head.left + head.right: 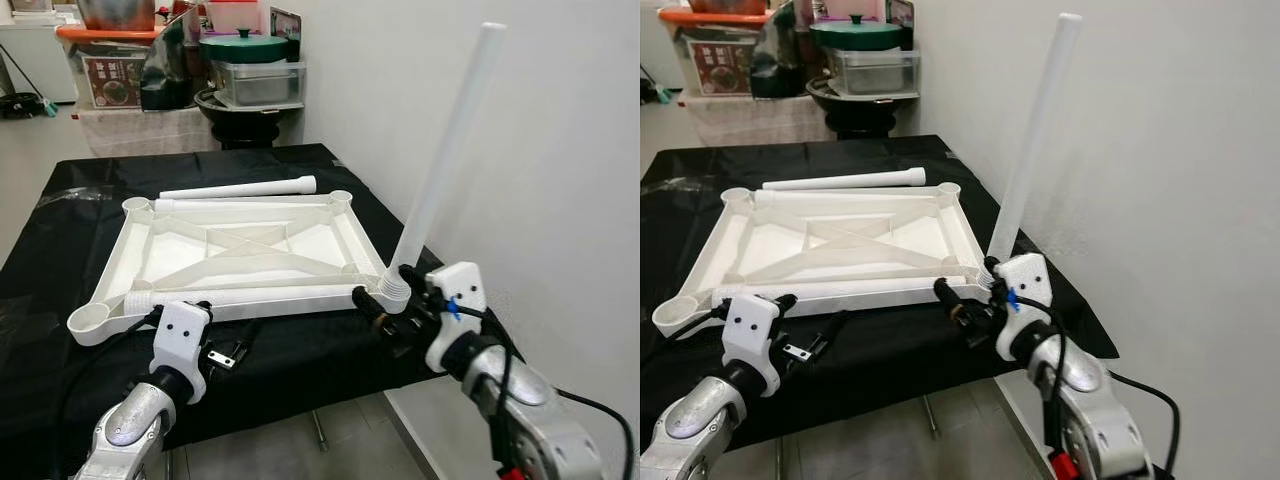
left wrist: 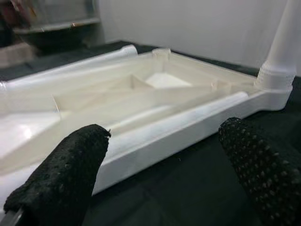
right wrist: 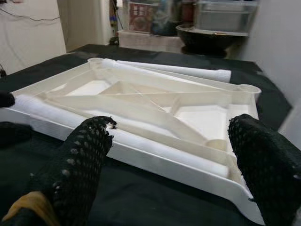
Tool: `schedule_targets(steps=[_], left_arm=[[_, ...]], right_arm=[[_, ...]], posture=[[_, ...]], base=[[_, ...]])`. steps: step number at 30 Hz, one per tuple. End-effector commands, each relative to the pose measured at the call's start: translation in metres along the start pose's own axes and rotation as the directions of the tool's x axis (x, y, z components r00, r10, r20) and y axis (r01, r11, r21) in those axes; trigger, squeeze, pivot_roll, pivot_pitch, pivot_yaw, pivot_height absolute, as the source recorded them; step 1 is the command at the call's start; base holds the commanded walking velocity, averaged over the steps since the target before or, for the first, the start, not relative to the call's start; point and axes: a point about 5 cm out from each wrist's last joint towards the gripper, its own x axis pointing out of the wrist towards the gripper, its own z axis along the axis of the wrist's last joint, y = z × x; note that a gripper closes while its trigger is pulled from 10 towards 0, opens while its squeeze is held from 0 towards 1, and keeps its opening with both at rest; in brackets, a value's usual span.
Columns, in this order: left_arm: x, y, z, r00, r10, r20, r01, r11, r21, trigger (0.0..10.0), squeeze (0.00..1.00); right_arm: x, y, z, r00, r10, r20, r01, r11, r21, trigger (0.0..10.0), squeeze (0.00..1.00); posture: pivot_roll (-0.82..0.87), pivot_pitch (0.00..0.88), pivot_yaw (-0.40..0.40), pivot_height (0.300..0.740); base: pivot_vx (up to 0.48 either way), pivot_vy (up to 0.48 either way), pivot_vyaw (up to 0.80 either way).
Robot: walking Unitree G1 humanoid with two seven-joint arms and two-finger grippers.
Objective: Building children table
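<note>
Upturned white tabletop (image 1: 240, 250) at frame centre on the black table (image 1: 300, 365), one leg (image 1: 445, 160) upright at its lower-right corner; a loose leg (image 1: 240, 297) (long axis left-right) lies just beyond the left gripper (image 1: 205, 330), farther off than the right gripper (image 1: 385, 315), both fingers spread empty.

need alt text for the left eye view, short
A white plastic table top lies upside down on a black-covered table, with one white tube leg standing upright in its near right corner socket. Another white leg lies loose beyond the far edge. The left gripper and right gripper, jaws open, sit at the near edge.
</note>
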Motion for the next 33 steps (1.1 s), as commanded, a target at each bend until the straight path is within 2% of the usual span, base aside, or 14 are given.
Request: schedule_targets(steps=[1, 7, 10, 16, 19, 23, 25, 28, 30, 33], left_arm=[[-0.003, -0.003, 0.0, 1.0, -0.007, 0.0, 0.007, 1.0, 0.011, 10.0, 0.0], [-0.004, -0.001, -0.005, 1.0, 0.001, -0.026, 0.0, 1.0, 0.03, 10.0, 0.0], [0.001, -0.002, -0.002, 1.0, 0.003, -0.013, -0.003, 0.999, 0.034, 10.0, 0.0], [0.001, -0.003, 0.0, 1.0, -0.005, -0.008, 0.005, 0.999, 0.036, 10.0, 0.0], [0.0, -0.003, 0.0, 1.0, -0.006, -0.009, 0.006, 0.999, 0.033, 10.0, 0.0], [-0.001, -0.002, -0.002, 1.0, -0.004, -0.012, 0.004, 1.0, 0.029, 10.0, 0.0], [-0.001, -0.002, -0.004, 1.0, -0.003, -0.019, 0.004, 1.0, 0.027, 10.0, 0.0], [-0.001, -0.002, -0.004, 1.0, -0.004, -0.021, 0.004, 1.0, 0.027, 10.0, 0.0], [0.0, -0.002, -0.005, 1.0, -0.006, -0.021, 0.006, 1.0, 0.026, 10.0, 0.0], [0.002, -0.002, -0.004, 1.0, -0.008, -0.018, 0.008, 1.0, 0.024, 10.0, 0.0]], right_arm=[[0.0, 0.003, -0.005, 1.0, 0.0, -0.008, 0.0, 1.0, -0.003, 10.0, 0.0], [0.003, 0.005, -0.008, 1.0, 0.0, -0.004, 0.0, 1.0, 0.009, 10.0, 0.0], [0.008, 0.005, -0.003, 1.0, 0.023, 0.021, -0.022, 0.998, -0.056, 10.0, 0.0], [0.013, 0.007, -0.001, 0.997, 0.05, 0.051, -0.048, 0.999, -0.023, 10.0, 0.0], [0.014, 0.009, 0.001, 0.995, 0.071, 0.072, -0.071, 0.997, -0.011, 10.0, 0.0], [0.011, 0.014, 0.004, 0.984, 0.137, 0.111, -0.138, 0.99, 0.007, 10.0, 0.0], [0.003, 0.015, 0.006, 0.967, 0.216, 0.134, -0.217, 0.976, -0.007, 10.0, 0.0], [-0.001, 0.015, 0.006, 0.957, 0.259, 0.131, -0.259, 0.966, -0.015, 10.0, 0.0], [-0.008, 0.015, 0.003, 0.938, 0.331, 0.102, -0.331, 0.943, -0.021, 10.0, 0.0], [-0.013, 0.014, -0.001, 0.921, 0.383, 0.073, -0.383, 0.924, -0.016, 10.0, 0.0]], posture=[[0.05, 0.0, -0.052, 0.74], [0.05, 0.0, -0.052, 0.74], [0.05, 0.0, -0.052, 0.74], [0.06, 0.0, -0.054, 0.74], [0.06, 0.0, -0.055, 0.74], [0.06, 0.0, -0.055, 0.74], [0.06, 0.0, -0.052, 0.74], [0.05, 0.0, -0.048, 0.74], [0.05, 0.0, -0.046, 0.74], [0.05, 0.0, -0.046, 0.74]], base=[[0.0, -0.469, 0.4], [0.0, -0.471, 0.54], [0.0, -0.469, 0.8], [0.0, -0.42, 0.8], [0.0, 0.0, 0.0], [0.0, 0.0, 0.0], [0.0, 0.0, 0.0], [0.0, 0.0, 0.0], [0.0, 0.0, 0.0], [0.0, 0.0, 0.0]])
